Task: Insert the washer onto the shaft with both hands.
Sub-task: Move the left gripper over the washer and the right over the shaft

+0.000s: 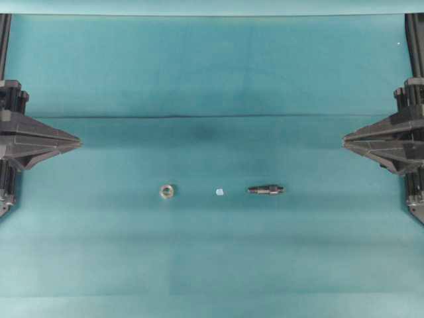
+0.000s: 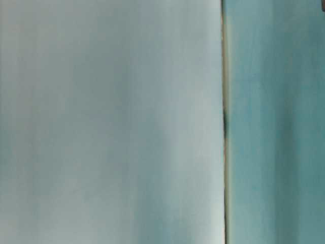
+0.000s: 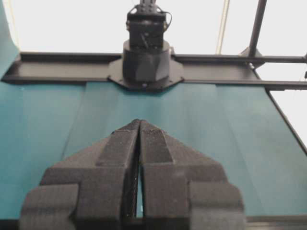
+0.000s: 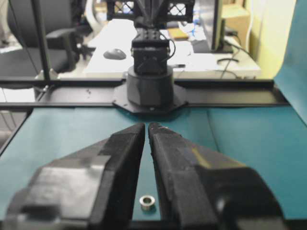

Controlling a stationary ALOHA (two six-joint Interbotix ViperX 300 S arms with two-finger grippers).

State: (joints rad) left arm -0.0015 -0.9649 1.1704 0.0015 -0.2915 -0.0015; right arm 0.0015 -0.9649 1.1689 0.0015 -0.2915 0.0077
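**Two grippers closed at the edges, three small parts in a row between them**

Two black arms sit at opposite sides of the teal cloth (image 1: 212, 73) in the overhead view, and the washer serves as the landmark for everything else.

Far to the left of the washer, and a little higher in the view, the left gripper (image 1: 78, 141) points inward toward the middle. Its fingers (image 3: 125, 143) are pressed together with the tips touching, and nothing is between them. It is well apart from the washer.

The washer (image 1: 167, 191) lies flat on the cloth, left of centre, with its hole facing up. It touches nothing. The right wrist view also catches it (image 4: 146, 202), seen low in the narrow slot between that gripper's fingers, resting on the cloth below.

Just right of the washer, with a clear gap, lies a speck (image 1: 219, 192), pale white and smaller than the washer.

Further right of the washer, past the speck, lies the shaft (image 1: 265, 190). It is on its side, lengthwise along the same row as the washer, and it is apart from the speck.

Far to the right of the washer, again a little higher, the right gripper (image 1: 345, 140) points inward. Its fingers (image 4: 125, 143) stand nearly together, a thin slit between them, gripping nothing.

The table-level view is blurred; only pale and teal bands show.
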